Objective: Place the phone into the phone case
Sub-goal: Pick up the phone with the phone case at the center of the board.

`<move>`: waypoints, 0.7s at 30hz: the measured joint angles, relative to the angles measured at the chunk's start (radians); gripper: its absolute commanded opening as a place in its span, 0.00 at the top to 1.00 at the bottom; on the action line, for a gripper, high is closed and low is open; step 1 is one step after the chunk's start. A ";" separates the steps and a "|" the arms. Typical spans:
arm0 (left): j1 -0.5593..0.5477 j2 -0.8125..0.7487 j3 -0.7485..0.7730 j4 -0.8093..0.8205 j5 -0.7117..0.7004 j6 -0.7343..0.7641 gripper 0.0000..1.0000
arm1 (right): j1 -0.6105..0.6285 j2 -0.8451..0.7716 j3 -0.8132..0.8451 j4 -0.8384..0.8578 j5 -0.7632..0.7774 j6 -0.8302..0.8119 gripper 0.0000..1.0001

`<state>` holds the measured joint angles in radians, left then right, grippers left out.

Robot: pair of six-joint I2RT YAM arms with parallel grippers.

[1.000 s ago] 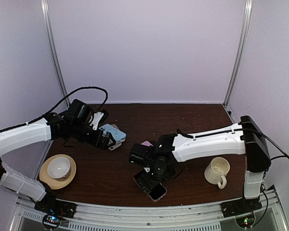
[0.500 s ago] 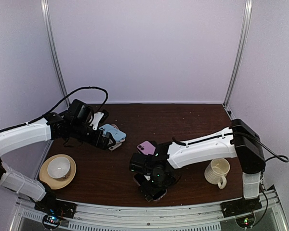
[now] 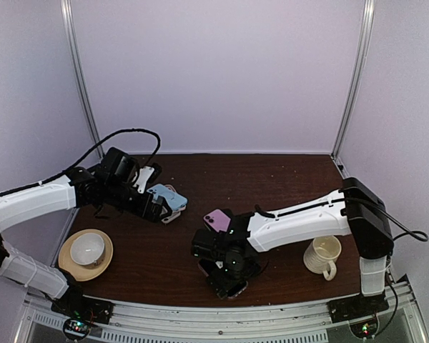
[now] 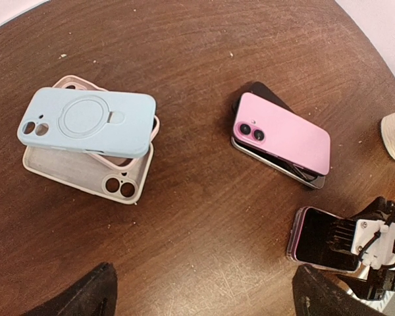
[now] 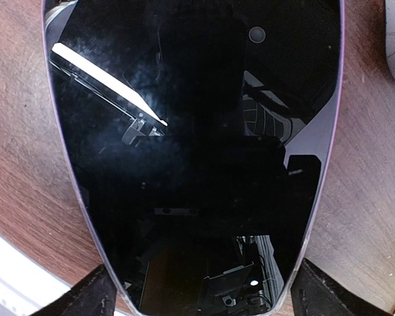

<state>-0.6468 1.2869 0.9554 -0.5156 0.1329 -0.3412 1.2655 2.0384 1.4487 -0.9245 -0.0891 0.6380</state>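
— What is changing on your side right now?

— I am bringing the right gripper (image 3: 229, 268) down. Now it is sitting low over the phone (image 5: 191, 151), which is lying screen up on the table (image 3: 286, 179), in the lower middle of the overhead frame. A second ago this gripper was hanging higher, and the handset was showing free under it.

— Are the fingers gripping already?

— The fingers (image 5: 85, 296) are standing wide, one at each long edge. I cannot tell whether they are touching it. I am judging that the pick-up is only beginning.

— And the other arm?

— The left gripper (image 3: 154, 207) is waiting, spread and empty, above the blue case (image 4: 89, 122) and the pale cases (image 4: 72, 171) under it, at the left of the frame. The phone is lying well apart from them.
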 measured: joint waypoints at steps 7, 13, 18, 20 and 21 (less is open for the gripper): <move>0.000 0.003 0.000 0.000 0.002 0.000 0.03 | 0.005 0.003 0.010 -0.016 0.010 0.000 0.39; 0.000 0.004 0.000 0.000 0.002 0.000 0.03 | 0.010 -0.001 0.009 -0.014 0.024 0.002 0.48; 0.000 0.004 0.000 0.000 0.002 0.000 0.03 | 0.026 -0.031 -0.030 0.032 0.071 -0.004 0.54; 0.000 0.004 0.000 0.000 0.003 0.000 0.04 | 0.027 -0.046 -0.050 0.057 0.097 -0.005 0.56; 0.000 0.004 0.000 0.000 0.004 0.000 0.04 | 0.027 -0.056 -0.062 0.071 0.110 -0.006 0.55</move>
<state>-0.6468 1.2911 0.9550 -0.5156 0.1368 -0.3408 1.2926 1.9827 1.3869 -0.8536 0.0208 0.6319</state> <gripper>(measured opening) 0.966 0.745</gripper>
